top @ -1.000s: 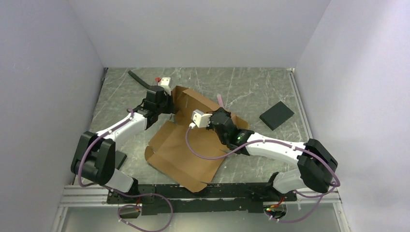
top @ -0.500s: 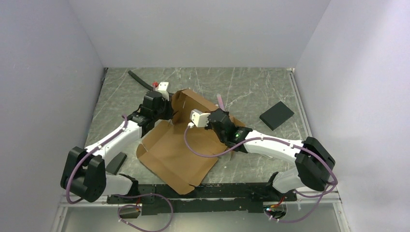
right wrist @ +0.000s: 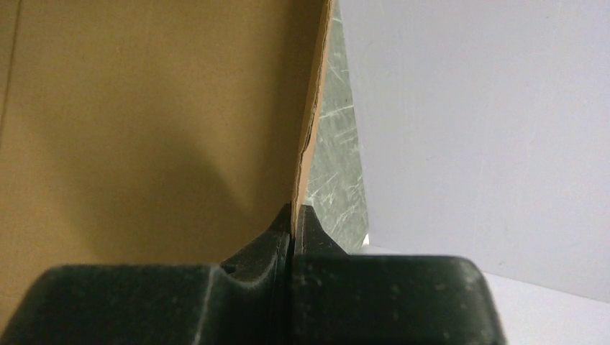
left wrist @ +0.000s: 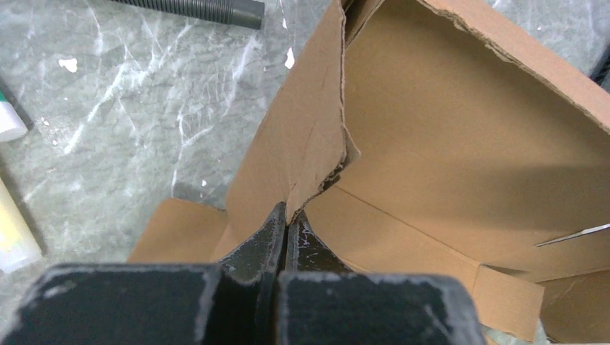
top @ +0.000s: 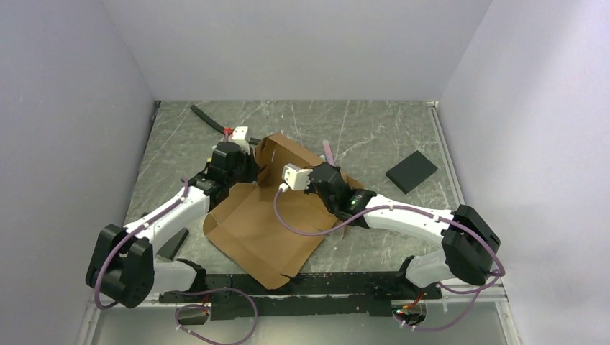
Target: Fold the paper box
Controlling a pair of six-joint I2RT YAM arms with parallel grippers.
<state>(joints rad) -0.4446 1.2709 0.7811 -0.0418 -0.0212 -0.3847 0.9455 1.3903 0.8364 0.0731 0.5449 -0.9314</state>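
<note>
The paper box (top: 262,226) is a brown cardboard sheet, partly folded, lying mid-table with its far panel (top: 284,152) raised. My left gripper (top: 244,164) is shut on the box's left side wall; in the left wrist view (left wrist: 288,215) the jaws pinch the wall's torn edge (left wrist: 309,154). My right gripper (top: 316,176) is shut on the raised panel's right edge; in the right wrist view (right wrist: 293,214) the jaws clamp the thin cardboard edge (right wrist: 306,144), with the brown panel (right wrist: 144,129) filling the left.
A small black flat pad (top: 411,171) lies at the right. A black corrugated hose (top: 207,118) and a white object (top: 239,132) lie at the back left. Another dark flat piece (top: 173,243) lies near the left arm's base. White walls enclose the table.
My left gripper has moved slightly nearer, dragging the box's left side; the sheet's near edge shifted left. The right gripper has barely moved.
</note>
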